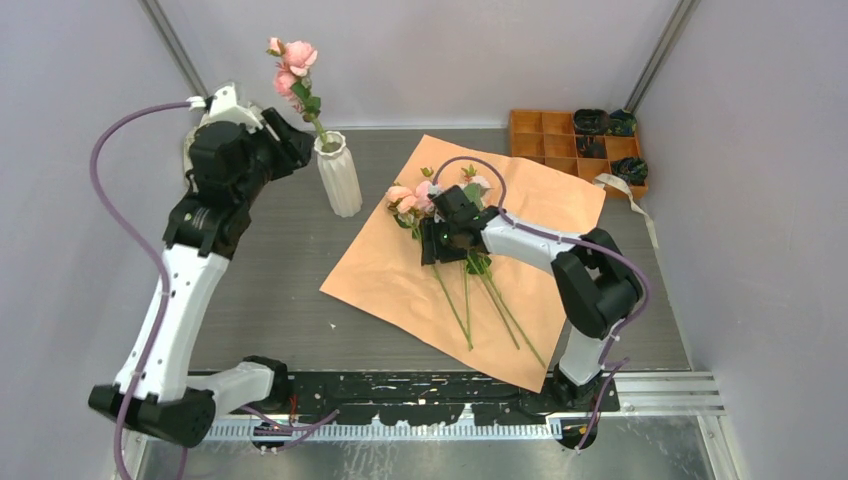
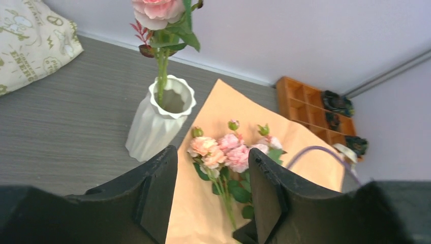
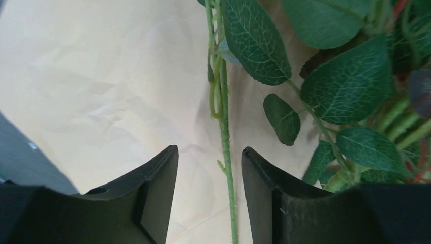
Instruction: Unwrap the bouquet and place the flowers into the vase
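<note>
The bouquet lies unwrapped. Its orange paper (image 1: 400, 275) is spread flat, with pink and peach flowers (image 1: 412, 198) and their long green stems (image 1: 500, 312) on it. The white ribbed vase (image 1: 340, 176) stands left of the paper and holds a pink flower stalk (image 1: 293, 62). My left gripper (image 1: 298, 140) hovers just left of the vase top, open and empty (image 2: 213, 198). My right gripper (image 1: 437, 243) is down over the stems, open. One thin stem (image 3: 227, 168) runs between its fingers (image 3: 162, 193) without touching either.
An orange compartment tray (image 1: 545, 135) with black items sits at the back right, with a cream ribbon (image 1: 628, 192) beside it. A cream patterned cloth bag (image 2: 30, 43) lies behind and to the left of the vase. Leafy stems (image 3: 350, 86) crowd the right side of the right gripper.
</note>
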Controlling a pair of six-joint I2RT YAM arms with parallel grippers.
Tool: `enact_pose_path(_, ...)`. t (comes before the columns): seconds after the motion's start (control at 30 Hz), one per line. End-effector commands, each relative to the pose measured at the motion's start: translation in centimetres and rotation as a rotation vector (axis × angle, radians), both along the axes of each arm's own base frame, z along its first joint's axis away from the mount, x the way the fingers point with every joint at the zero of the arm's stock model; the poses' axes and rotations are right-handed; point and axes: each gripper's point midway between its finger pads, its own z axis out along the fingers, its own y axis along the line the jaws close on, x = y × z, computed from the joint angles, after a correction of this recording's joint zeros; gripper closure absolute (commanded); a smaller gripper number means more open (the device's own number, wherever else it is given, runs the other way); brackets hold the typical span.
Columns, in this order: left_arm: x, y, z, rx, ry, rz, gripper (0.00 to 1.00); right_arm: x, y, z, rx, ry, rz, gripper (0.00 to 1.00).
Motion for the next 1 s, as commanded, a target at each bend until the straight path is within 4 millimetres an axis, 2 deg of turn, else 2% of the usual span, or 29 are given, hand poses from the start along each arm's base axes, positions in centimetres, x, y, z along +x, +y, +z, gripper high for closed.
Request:
enact_pose_path(0.0, -5.7, 0.3, 5.3, -0.093, -0.103, -0.046, 0.46, 0.7, 0.2, -0.8, -0.092, -0.024, -0.005, 0.46)
enact_pose_path(0.13, -7.7, 0.6, 6.9, -0.103, -0.171, -0.062, 0.45, 0.6, -0.1, -2.8, -0.155, 0.005, -0.013, 0.52)
enact_pose_path(0.3, -8.7, -0.8, 7.7, -0.122, -0.195, -0.150, 0.45, 1.0, -0.6, -4.5, -0.219, 0.010, -0.032, 0.70)
enact_pose_path(0.43, -8.6, -1.4, 7.3, -0.127, -0.183, -0.184, 0.46, 1.3, -0.9, -4.4, -0.253, -0.003, -0.046, 0.98)
enact_pose_path(0.5, -8.6, -1.9, 7.1, -0.133, -0.177, -0.211, 0.46, 1.4, -0.7, -3.6, -0.245, -0.023, -0.041, 0.99)
enact_pose_path(0.6, -9.1, -2.9, 7.5, -0.141, -0.190, -0.274, 0.46, 1.3, 0.2, -1.1, -0.197, -0.055, -0.023, 0.99)
enact_pose_path(0.7, -9.6, -4.0, 7.9, -0.150, -0.214, -0.344, 0.45, 0.8, 1.8, 2.7, -0.108, -0.102, 0.020, 0.99)
enact_pose_path(0.83, -9.9, -5.3, 8.0, -0.161, -0.226, -0.428, 0.44, -0.6, 3.9, 10.1, 0.091, -0.190, 0.105, 0.99)
enact_pose_path(0.97, -9.9, -7.4, 7.7, -0.199, -0.226, -0.550, 0.43, -1.8, 4.0, 17.6, 0.229, -0.314, 0.148, 0.99)
